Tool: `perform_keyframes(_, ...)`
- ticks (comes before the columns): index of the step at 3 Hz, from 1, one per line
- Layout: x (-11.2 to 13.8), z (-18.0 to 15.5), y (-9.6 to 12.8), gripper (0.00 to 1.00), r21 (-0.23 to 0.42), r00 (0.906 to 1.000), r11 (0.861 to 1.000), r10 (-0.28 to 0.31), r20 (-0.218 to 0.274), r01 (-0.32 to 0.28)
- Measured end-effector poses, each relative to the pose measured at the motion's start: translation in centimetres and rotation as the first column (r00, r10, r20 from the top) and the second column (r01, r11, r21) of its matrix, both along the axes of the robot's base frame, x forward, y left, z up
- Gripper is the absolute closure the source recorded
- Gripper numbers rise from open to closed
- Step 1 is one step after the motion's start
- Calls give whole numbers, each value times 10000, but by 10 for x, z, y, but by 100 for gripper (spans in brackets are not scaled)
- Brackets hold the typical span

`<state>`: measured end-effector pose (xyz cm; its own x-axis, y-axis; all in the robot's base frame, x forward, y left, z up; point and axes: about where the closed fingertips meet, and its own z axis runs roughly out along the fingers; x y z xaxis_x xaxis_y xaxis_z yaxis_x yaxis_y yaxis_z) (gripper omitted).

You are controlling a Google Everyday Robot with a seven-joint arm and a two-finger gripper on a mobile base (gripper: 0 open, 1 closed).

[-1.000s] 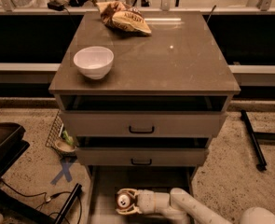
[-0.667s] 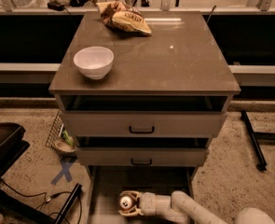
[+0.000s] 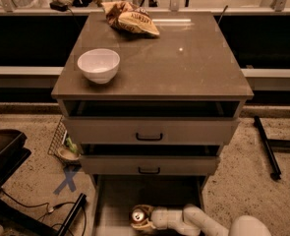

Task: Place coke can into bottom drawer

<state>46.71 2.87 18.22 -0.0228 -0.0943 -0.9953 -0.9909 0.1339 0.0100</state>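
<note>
The coke can [image 3: 138, 214], red with a silver top, stands upright inside the open bottom drawer [image 3: 116, 196], near the drawer's front. My gripper [image 3: 141, 218] reaches in from the lower right on its white arm [image 3: 193, 220] and is shut on the can, its fingers on either side of it. The drawer's pale floor shows behind and left of the can. The two upper drawers with black handles are a little way open above it.
A white bowl [image 3: 99, 65] and a chip bag [image 3: 131, 18] lie on the cabinet top [image 3: 184, 58]. A wire basket [image 3: 63, 144] and a blue X on the floor [image 3: 67, 180] are left of the cabinet; a black stand leg [image 3: 267, 146] is on the right.
The gripper and the can have shifted slightly to the right and toward the drawer's front. Nothing else has moved but the person behind the cabinet.
</note>
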Motion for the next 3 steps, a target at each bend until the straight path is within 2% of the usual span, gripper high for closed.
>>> perform_keyframes(1, 7, -3, -5, 82, -105, 9999, 9999, -113, 12, 113)
perform_keyframes(3, 6, -3, -5, 36, -104, 9999, 9999, -111, 11, 111)
